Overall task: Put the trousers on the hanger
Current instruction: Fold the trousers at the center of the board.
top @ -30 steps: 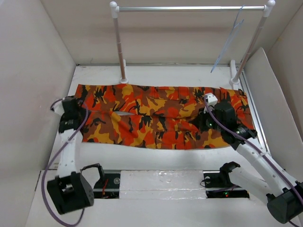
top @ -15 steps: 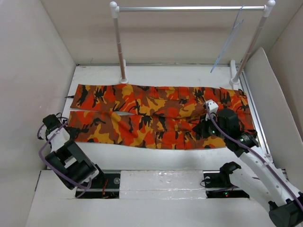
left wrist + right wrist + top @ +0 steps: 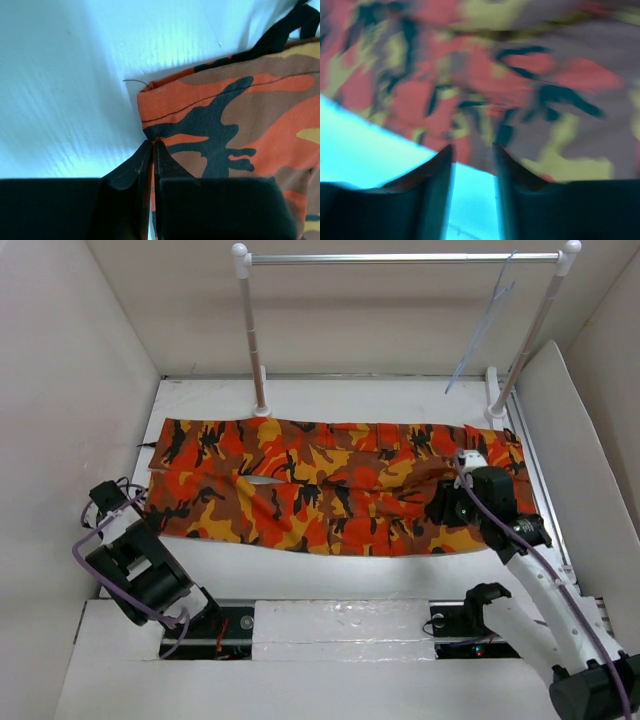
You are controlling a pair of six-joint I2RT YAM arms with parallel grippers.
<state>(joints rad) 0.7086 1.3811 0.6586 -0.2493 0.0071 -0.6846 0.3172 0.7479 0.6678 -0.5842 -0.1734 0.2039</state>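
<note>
The camouflage trousers point(image 3: 330, 485) lie flat across the table, leg cuffs to the left and waist to the right. A cuff corner point(image 3: 200, 105) fills the left wrist view. My left gripper point(image 3: 151, 142) is shut, its tips at that cuff's edge with the cloth pinched between them. The left arm point(image 3: 130, 570) is folded back at the lower left. My right gripper point(image 3: 442, 510) hovers open over the waist end near the trousers' front edge point(image 3: 520, 95), with nothing between its fingers point(image 3: 445, 160). The pale blue hanger point(image 3: 487, 320) hangs from the rack bar at the far right.
A rack of white posts and a silver crossbar point(image 3: 400, 257) stands at the back of the table. A white panel point(image 3: 560, 430) leans along the right side. Enclosure walls close in left, back and right. Bare white table point(image 3: 350, 575) runs in front of the trousers.
My left arm has come down to the front leg's cuff, and its gripper has shut. My right gripper has opened and shifted slightly right.
</note>
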